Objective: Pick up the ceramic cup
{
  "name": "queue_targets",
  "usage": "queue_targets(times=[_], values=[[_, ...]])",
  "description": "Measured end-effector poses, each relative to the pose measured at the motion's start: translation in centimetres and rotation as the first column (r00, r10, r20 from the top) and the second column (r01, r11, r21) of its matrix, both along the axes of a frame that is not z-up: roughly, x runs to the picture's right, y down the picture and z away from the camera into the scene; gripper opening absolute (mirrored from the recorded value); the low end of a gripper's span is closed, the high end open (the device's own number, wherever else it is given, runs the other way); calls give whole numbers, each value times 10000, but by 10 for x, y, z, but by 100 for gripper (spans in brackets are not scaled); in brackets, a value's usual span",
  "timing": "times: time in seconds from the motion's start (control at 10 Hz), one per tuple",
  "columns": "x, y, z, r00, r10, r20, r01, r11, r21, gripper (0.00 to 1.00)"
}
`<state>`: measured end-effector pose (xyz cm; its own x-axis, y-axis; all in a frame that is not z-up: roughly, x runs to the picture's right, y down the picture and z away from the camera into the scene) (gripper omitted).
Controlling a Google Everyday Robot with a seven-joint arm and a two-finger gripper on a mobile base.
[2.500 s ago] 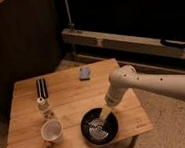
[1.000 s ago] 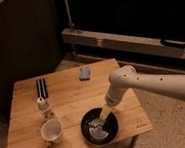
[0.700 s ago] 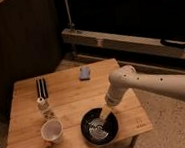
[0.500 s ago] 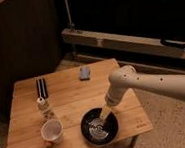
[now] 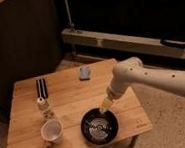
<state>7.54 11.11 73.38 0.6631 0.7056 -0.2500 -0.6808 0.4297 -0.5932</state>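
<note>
The ceramic cup [image 5: 52,131] is small, white and round with a wide mouth. It stands near the front left of the wooden table [image 5: 71,96]. The black ridged bowl [image 5: 99,126] sits to its right near the front edge. My gripper [image 5: 104,107] hangs from the white arm [image 5: 152,79] over the bowl, well to the right of the cup.
A small narrow white bottle-like item [image 5: 42,107] stands just behind the cup. A black striped object [image 5: 41,88] lies at the left, a small blue-grey object [image 5: 85,72] at the table's back. A dark shelf unit [image 5: 130,19] stands behind.
</note>
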Motion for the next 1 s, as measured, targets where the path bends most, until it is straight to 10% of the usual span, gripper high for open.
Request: queue_targets(times=[0.4,1.0], values=[[-33,-26,-44,9944,1037,-207,-1040,9945,-141,80],[-33,-26,-45,9944,1038,-214,-1041,9945,-147,80]])
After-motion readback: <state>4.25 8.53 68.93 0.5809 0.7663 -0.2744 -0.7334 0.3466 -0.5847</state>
